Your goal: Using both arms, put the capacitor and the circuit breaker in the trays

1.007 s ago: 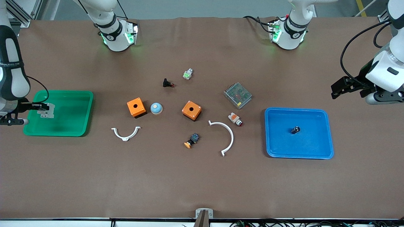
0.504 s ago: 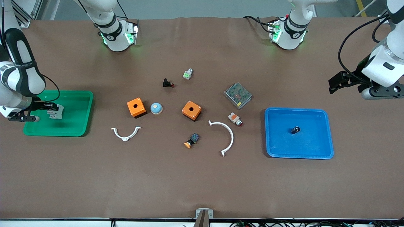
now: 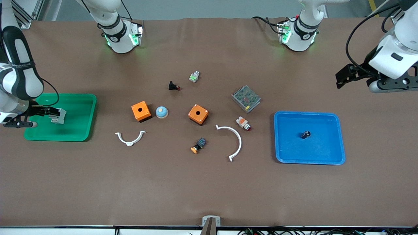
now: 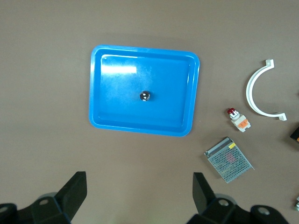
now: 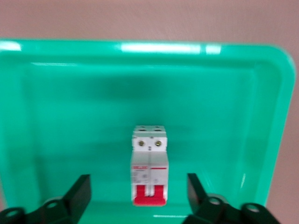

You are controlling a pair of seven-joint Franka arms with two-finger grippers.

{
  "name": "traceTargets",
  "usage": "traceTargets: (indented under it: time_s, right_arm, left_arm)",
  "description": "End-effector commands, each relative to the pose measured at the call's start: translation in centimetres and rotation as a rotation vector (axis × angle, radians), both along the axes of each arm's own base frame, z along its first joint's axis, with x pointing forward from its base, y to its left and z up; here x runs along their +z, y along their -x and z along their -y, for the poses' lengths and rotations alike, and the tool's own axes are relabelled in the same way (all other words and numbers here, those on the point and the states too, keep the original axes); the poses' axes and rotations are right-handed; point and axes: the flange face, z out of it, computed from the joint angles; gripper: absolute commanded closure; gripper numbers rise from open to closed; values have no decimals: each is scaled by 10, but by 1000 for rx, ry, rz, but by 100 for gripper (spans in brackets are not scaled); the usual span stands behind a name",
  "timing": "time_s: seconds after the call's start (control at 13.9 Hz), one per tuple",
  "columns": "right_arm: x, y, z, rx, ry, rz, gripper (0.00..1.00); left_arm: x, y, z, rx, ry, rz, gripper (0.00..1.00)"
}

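Front view: two trays, two orange boxes [image 3: 141, 111], two white clips [image 3: 130, 138]. One capacitor [image 3: 305, 134] lies mid blue tray [image 3: 339, 137], unmoved; one circuit breaker [image 3: 58, 115] lies in the green tray [image 3: 81, 130]. The left gripper [image 3: 339, 80] has risen toward the table's edge.

Left wrist view: jaws released, empty.

Right wrist view: right gripper [image 5: 138, 191] spread, jaws clear of the breaker.

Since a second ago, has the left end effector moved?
Yes. The left end effector has drawn away from the blue tray toward the robots' bases, open, leaving the capacitor in the tray.
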Motion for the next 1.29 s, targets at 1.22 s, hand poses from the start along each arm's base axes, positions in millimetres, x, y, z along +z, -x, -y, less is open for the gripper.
traceTargets:
  time_s: [1.22]
  right_arm:
    - [329,-23,-222,-59,-18,114,0]
  left_arm:
    - [13,21,-29,-93,49,7,0]
